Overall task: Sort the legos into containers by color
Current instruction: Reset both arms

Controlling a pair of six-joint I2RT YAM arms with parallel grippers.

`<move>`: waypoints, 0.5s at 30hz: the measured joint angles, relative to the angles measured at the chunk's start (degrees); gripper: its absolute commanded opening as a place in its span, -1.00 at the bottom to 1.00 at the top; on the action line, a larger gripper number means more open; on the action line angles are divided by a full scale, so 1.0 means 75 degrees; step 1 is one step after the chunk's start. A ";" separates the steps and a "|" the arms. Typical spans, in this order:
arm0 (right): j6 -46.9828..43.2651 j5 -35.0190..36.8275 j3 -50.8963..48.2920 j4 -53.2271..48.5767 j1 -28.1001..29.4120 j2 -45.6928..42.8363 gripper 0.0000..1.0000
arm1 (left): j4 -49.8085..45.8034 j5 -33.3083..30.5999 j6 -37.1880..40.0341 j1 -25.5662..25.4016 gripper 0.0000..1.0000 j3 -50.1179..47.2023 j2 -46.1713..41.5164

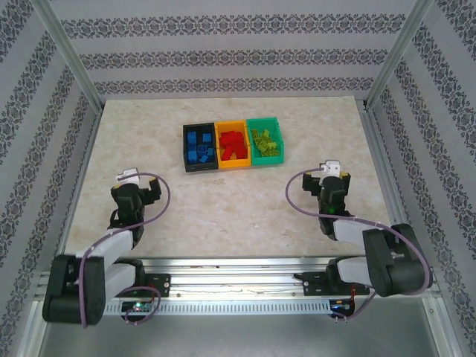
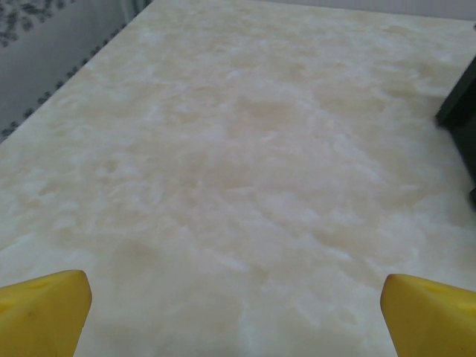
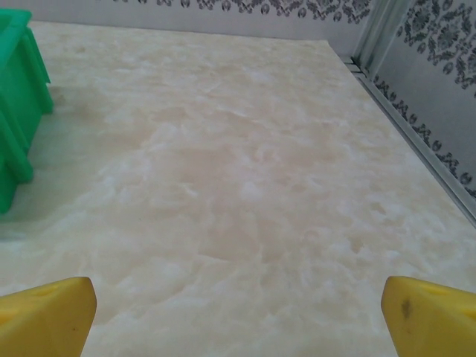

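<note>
Three containers stand in a row at the table's far middle. The black bin (image 1: 187, 149) holds several blue legos (image 1: 200, 145). The orange-yellow bin (image 1: 233, 126) holds several red legos (image 1: 233, 144). The green bin (image 1: 280, 134) holds several lime green legos (image 1: 265, 143). My left gripper (image 1: 136, 178) rests near the left side, well short of the bins, open and empty; its yellow fingertips (image 2: 44, 312) stand wide apart over bare table. My right gripper (image 1: 332, 169) sits to the right of the bins, open and empty, with yellow fingertips (image 3: 431, 316) spread wide. The green bin's corner (image 3: 18, 104) shows at the left of the right wrist view.
A marble-patterned tabletop (image 1: 245, 201) spreads between the arms and the bins. Patterned walls and metal frame posts (image 1: 383, 74) enclose the table on three sides. A dark bin edge (image 2: 461, 111) shows at the right of the left wrist view.
</note>
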 measured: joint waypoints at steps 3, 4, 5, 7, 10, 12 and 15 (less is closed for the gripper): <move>-0.0102 -0.0178 0.0143 0.0618 -0.0079 0.0510 0.96 | 0.1134 0.0280 0.0058 0.0015 0.99 0.0082 0.1166; -0.0125 -0.0268 0.0181 0.0863 -0.0111 0.0761 0.96 | 0.1428 0.0396 0.0119 0.0015 0.99 0.0119 0.1510; -0.0140 -0.0350 0.0198 0.1125 -0.0128 0.1026 0.97 | 0.1623 0.0533 0.0172 0.0015 0.99 0.0178 0.1784; -0.0137 -0.0548 0.0221 0.1276 -0.0233 0.1343 0.96 | 0.1958 0.0714 0.0265 0.0015 0.99 0.0341 0.2232; -0.0032 -0.0641 0.0402 0.1346 -0.0525 0.1734 0.96 | 0.3016 0.0985 0.0399 0.0020 0.99 0.0583 0.3264; 0.0029 -0.0743 0.0595 0.1189 -0.0670 0.1763 0.97 | 0.3040 0.1157 0.0455 0.0041 0.99 0.0638 0.3500; 0.0111 -0.0825 0.0749 0.1335 -0.0726 0.1772 0.96 | 0.3112 0.1166 0.0507 0.0064 0.99 0.0749 0.3529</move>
